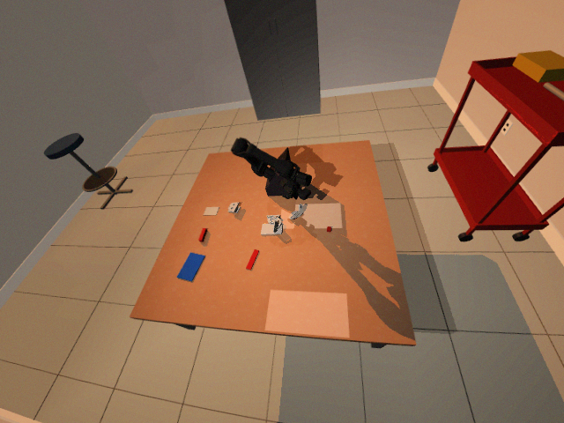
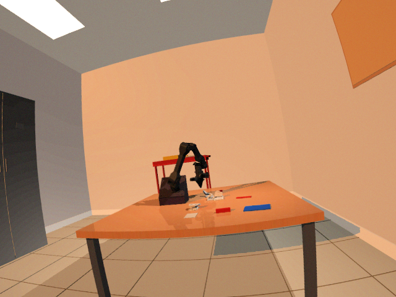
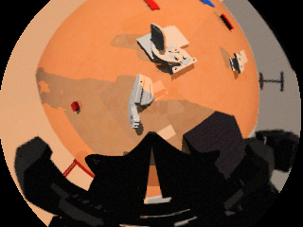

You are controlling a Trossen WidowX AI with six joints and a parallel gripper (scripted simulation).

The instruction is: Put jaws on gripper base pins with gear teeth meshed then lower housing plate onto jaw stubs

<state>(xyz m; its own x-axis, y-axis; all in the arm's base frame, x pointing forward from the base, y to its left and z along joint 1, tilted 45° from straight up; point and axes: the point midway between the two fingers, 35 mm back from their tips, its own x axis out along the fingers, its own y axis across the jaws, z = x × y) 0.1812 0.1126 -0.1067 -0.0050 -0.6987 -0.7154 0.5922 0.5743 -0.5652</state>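
Observation:
My gripper (image 1: 299, 196) (image 2: 200, 186) (image 3: 151, 133) is shut and empty, hanging above the table. Below it, a loose white-grey jaw (image 1: 298, 211) (image 2: 206, 193) (image 3: 142, 92) is tilted beside the gripper base, apart from it. The white gripper base (image 1: 267, 230) (image 3: 179, 36) stands on the table. Another jaw (image 1: 276, 224) (image 3: 158, 39) is on the base, with a dark side raised; whether it sits on its pin I cannot tell. The white piece with holes, apparently the housing plate (image 1: 233, 207) (image 2: 193, 206) (image 3: 238, 61), is apart from both. Gear teeth and pins are too small to judge.
A small red cube (image 1: 329, 228) (image 3: 76, 106) is beyond the loose jaw. A red bar (image 1: 252, 259) (image 2: 243, 197), a red block (image 1: 203, 234) (image 2: 223, 210), a blue plate (image 1: 191, 266) (image 2: 257, 207) and a thin pale square (image 1: 211, 211) (image 2: 191, 215) lie on the table.

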